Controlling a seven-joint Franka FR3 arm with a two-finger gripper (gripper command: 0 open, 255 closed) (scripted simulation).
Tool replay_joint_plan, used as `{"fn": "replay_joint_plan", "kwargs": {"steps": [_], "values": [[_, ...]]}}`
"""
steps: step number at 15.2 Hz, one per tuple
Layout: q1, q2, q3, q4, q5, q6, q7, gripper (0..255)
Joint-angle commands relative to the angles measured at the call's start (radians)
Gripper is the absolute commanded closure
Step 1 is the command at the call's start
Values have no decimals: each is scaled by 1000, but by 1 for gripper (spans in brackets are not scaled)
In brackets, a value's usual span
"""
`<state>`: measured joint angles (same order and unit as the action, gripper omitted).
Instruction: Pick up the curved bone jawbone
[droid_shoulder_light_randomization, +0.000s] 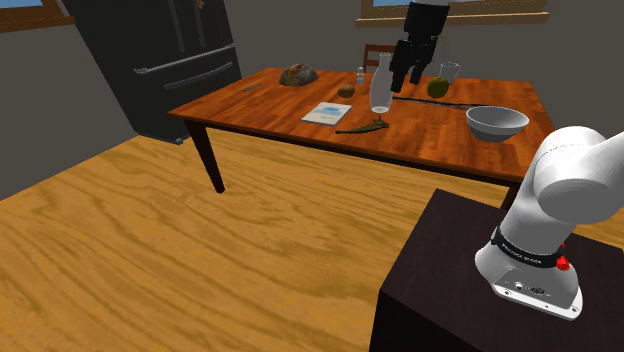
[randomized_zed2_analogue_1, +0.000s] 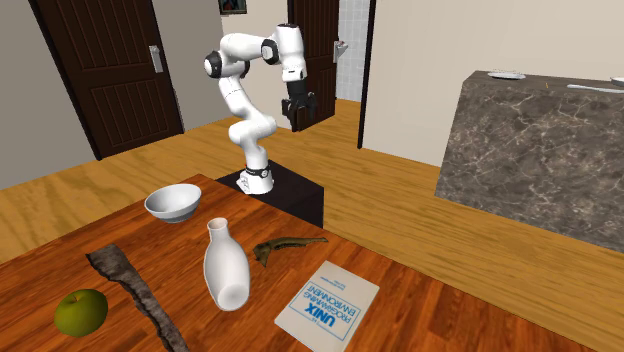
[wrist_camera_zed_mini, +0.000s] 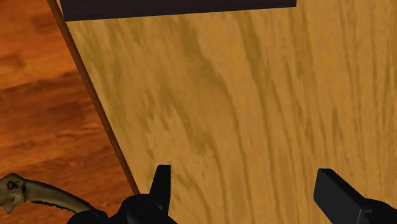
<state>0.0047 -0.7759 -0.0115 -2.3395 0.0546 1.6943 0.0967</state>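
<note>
Closest in the shoulder view is the dark stand (droid_shoulder_light_randomization: 440, 290) at lower right, with the white arm (droid_shoulder_light_randomization: 572, 185) rising from it. Far beyond it, the black claw (droid_shoulder_light_randomization: 408, 72) hangs high in the air near the tabletop (droid_shoulder_light_randomization: 420, 140). Seen from the wrist, its fingers (wrist_camera_zed_mini: 162, 188) stand wide apart, open and empty, over the pale wood floor (wrist_camera_zed_mini: 254, 95) just off the tabletop's edge. The jawbone (randomized_zed2_analogue_1: 288, 246), a curved brownish bone, lies flat on the tabletop close to the edge that faces the stand. It is off to one side of the claw and well below it. In the second exterior view a white vase (randomized_zed2_analogue_1: 226, 265) stands upright just left of the jawbone. A booklet (randomized_zed2_analogue_1: 328, 300) lies nearer and to its right, and a white bowl (randomized_zed2_analogue_1: 173, 202) sits farther left. A green apple (randomized_zed2_analogue_1: 80, 312) rests at the near left beside a long dark strip (randomized_zed2_analogue_1: 130, 285), possibly bark.
</note>
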Motion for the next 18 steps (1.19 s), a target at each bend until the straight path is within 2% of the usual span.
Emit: {"fn": "replay_joint_plan", "kwargs": {"steps": [1,6,11,18], "values": [[0,0,0,0,0,0,0,0],[8,92,-124,-9,-58,59,-219,0],[23,228,-241,26,-97,121,-435,0],[54,481,-386,146,-94,195,-744,0]]}}
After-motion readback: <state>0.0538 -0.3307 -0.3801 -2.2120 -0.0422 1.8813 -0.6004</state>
